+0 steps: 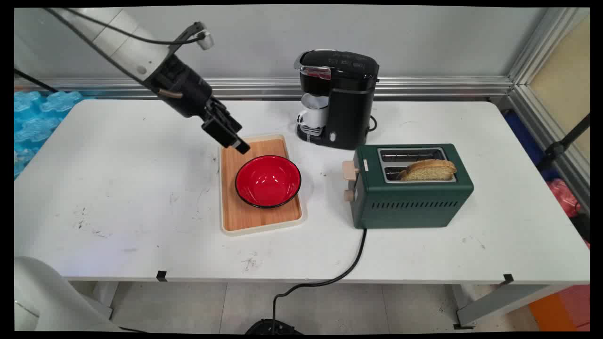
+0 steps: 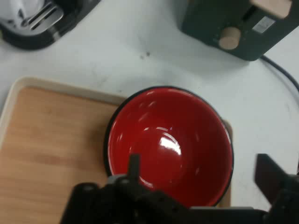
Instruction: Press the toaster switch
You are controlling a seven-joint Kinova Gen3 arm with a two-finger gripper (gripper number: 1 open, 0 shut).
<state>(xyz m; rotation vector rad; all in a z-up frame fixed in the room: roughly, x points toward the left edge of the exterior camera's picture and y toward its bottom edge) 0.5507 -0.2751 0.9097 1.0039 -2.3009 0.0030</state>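
Observation:
My black gripper (image 1: 237,142) hangs tilted over the far left corner of a wooden tray (image 1: 235,216), just above and left of a red bowl (image 1: 267,181) with a black rim that sits on the tray. In the hand view the red bowl (image 2: 170,142) fills the middle, empty, with the tray (image 2: 42,144) to its left. The gripper (image 2: 198,175) is open, its fingers spread wide and nothing between them; one fingertip (image 2: 267,173) shows at the right, beyond the bowl's rim.
A black coffee machine (image 1: 339,96) with a white cup (image 1: 312,116) under it stands behind the tray. A green toaster (image 1: 410,186) with a slice of bread (image 1: 428,169) in its near slot sits to the right; its black cable (image 1: 348,268) runs off the front edge.

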